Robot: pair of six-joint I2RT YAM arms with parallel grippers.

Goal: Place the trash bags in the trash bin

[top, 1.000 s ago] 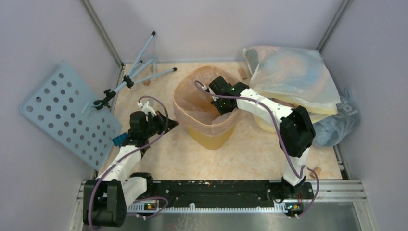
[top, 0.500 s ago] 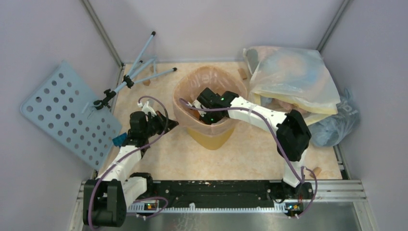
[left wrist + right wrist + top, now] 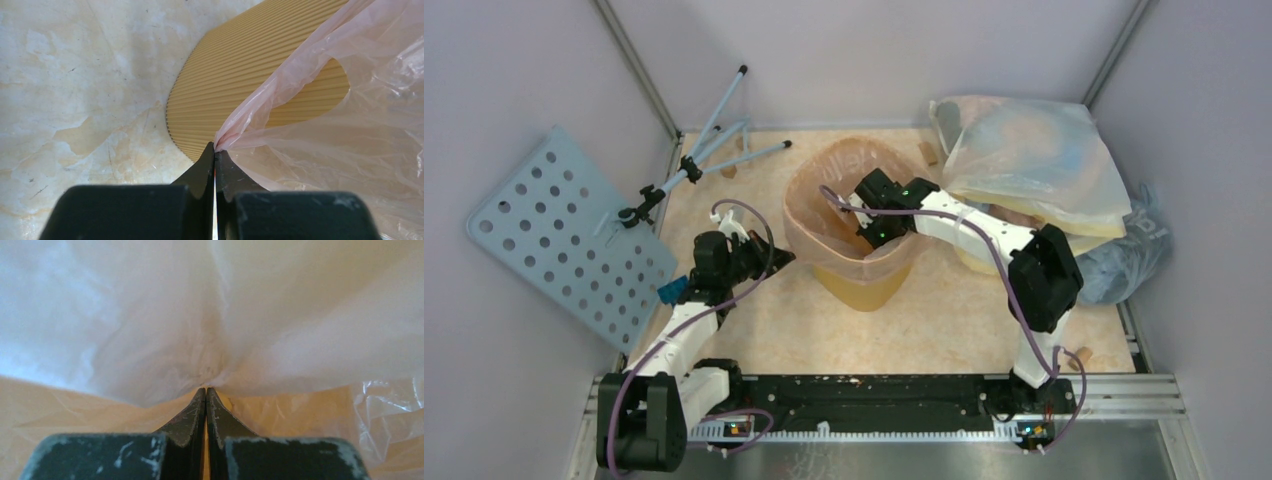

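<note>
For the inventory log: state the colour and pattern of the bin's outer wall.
Yellow-orange with fine parallel ribs; the bin shows best in the left wrist view.

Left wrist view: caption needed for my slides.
Left pincer shut on an edge of the pink trash bag, beside the ribbed yellow trash bin.

Thin glossy film bag (image 3: 350,125); ribbed plastic bin (image 3: 235,85).

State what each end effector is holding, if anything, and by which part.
Both hold the pink trash bag: the left end effector by a gathered strip of its edge outside the trash bin, the right end effector by puckered film inside it.
</note>
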